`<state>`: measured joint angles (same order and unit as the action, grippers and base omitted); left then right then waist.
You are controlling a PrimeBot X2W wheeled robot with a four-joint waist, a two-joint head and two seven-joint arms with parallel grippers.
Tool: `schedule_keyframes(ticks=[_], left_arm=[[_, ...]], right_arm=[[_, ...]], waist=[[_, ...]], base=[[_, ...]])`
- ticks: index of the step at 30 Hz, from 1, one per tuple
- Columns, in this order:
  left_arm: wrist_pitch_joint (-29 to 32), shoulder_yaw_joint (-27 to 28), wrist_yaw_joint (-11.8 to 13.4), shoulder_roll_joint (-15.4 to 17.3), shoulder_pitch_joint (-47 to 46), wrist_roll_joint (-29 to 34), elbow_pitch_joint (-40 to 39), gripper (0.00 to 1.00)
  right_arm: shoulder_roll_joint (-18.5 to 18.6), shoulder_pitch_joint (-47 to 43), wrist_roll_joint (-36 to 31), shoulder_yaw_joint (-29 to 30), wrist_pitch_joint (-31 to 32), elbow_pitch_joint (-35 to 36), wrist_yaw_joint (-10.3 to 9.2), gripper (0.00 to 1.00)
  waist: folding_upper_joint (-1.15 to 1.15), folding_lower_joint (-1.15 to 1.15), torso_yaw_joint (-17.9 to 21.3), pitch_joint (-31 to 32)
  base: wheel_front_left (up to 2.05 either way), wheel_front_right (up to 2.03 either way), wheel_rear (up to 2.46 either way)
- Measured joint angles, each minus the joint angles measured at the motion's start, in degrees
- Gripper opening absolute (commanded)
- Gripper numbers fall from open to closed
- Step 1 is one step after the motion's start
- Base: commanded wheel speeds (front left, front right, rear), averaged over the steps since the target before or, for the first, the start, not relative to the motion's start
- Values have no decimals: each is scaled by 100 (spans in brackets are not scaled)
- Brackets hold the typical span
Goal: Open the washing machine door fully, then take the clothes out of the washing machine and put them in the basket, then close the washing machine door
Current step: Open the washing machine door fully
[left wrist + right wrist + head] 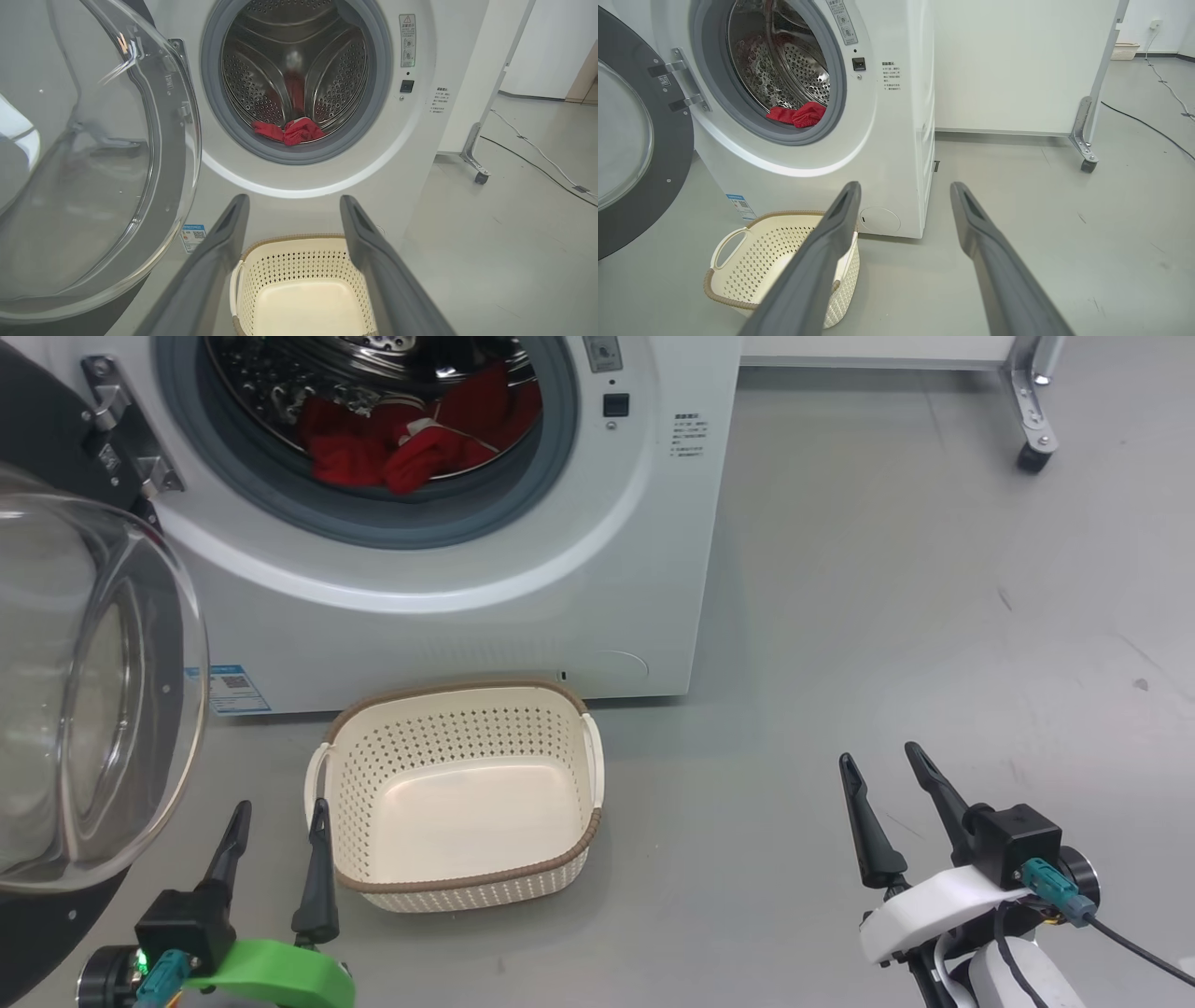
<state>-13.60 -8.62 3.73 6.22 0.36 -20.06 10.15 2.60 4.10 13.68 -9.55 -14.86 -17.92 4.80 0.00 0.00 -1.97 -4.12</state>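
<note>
The white washing machine (523, 616) stands ahead with its round door (84, 691) swung open to the left, glass bowl bulging toward me. Red clothes (411, 439) lie at the front of the steel drum, also seen in the left wrist view as clothes (292, 130) and in the right wrist view as clothes (798, 114). The cream basket (457, 793) sits empty on the floor before the machine. My left gripper (280, 817) is open just left of the basket. My right gripper (882, 765) is open, well to the basket's right, holding nothing.
A white panel on a castor leg (1032, 448) stands right of the machine. Cables (1148, 121) run over the grey floor (934, 616) at the far right. The open door (84, 163) looms close beside my left arm.
</note>
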Motion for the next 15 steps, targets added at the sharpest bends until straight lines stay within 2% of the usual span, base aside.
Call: schedule_keyframes(ticks=[15], left_arm=[[169,-99,0,-29,-1,0,-137,100]], right_arm=[[-1,-1,9,63,0,93,-43,100]], waist=[[0,0,149,-3]], base=[[0,0,0]])
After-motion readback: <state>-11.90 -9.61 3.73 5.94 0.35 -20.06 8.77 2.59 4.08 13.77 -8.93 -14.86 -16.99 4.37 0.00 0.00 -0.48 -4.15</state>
